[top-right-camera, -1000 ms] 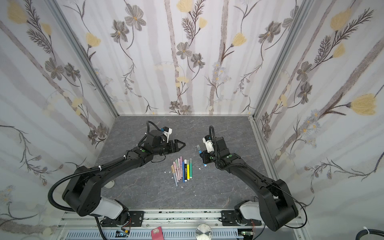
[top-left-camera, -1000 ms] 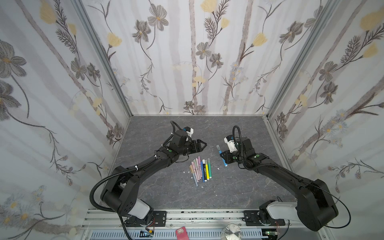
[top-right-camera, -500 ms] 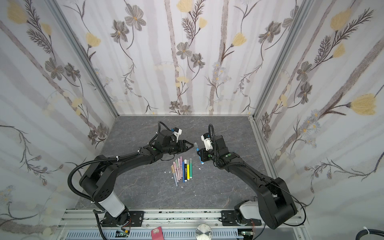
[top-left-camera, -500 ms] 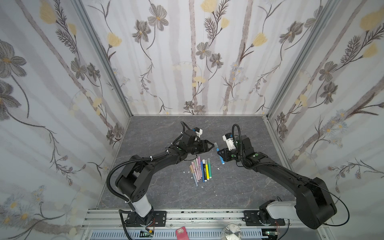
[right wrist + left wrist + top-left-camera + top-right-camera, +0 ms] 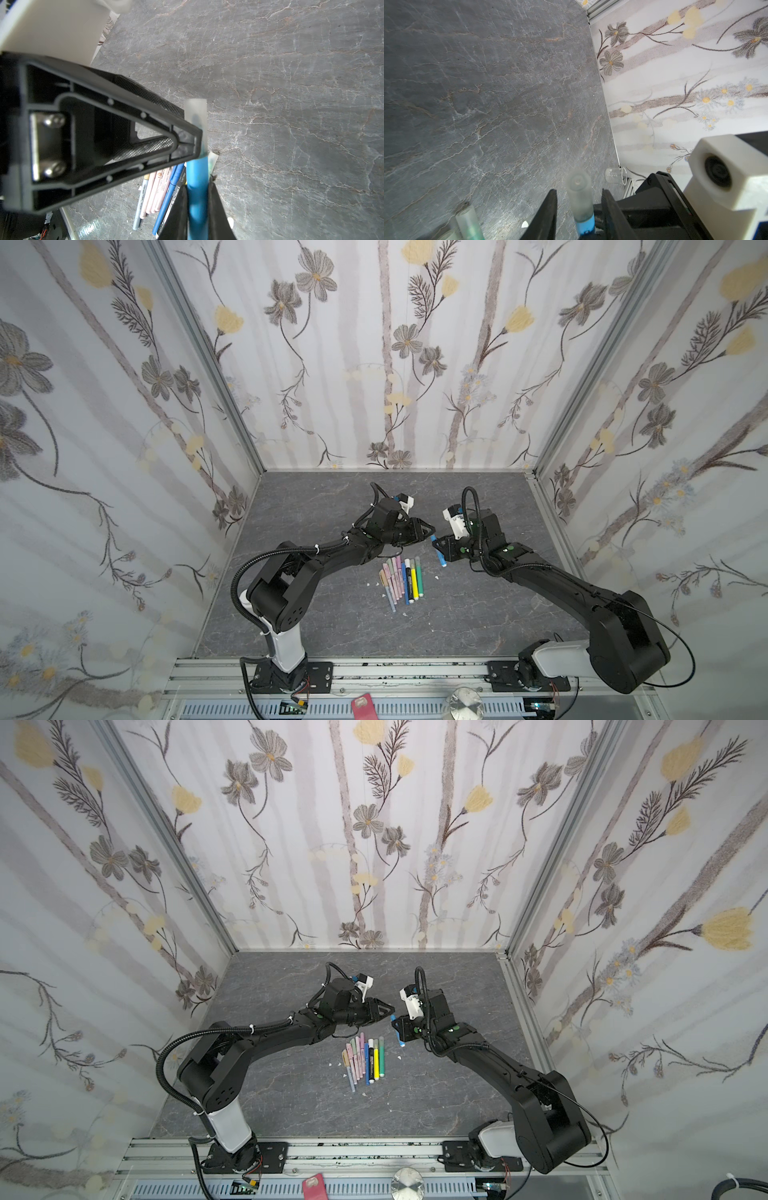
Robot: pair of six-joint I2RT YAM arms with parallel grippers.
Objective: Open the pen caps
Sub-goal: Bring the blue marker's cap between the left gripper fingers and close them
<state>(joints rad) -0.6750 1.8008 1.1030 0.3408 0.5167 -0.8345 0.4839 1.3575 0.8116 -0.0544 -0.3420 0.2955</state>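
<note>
My right gripper (image 5: 439, 546) (image 5: 197, 185) is shut on a blue pen (image 5: 440, 559) (image 5: 400, 1039) (image 5: 197, 199) and holds it above the table. The pen's frosted cap (image 5: 579, 193) (image 5: 196, 112) points toward my left gripper (image 5: 430, 528) (image 5: 390, 1007) (image 5: 579, 192). The left jaws stand on either side of the cap, with a narrow gap showing on each side. Several other capped pens (image 5: 401, 580) (image 5: 365, 1058) (image 5: 158, 187) lie in a row on the grey table, just in front of both grippers.
In the left wrist view, a small clear beaker (image 5: 615, 175) lies by the wall at the table's edge. White flecks (image 5: 437, 577) dot the table near the pens. A pink object (image 5: 363, 707) and a metal disc (image 5: 463, 705) sit at the front rail.
My left gripper has swung right to meet the right gripper, and its jaws have narrowed around the blue pen's cap. The right gripper stayed shut on the pen, shifting slightly left.
</note>
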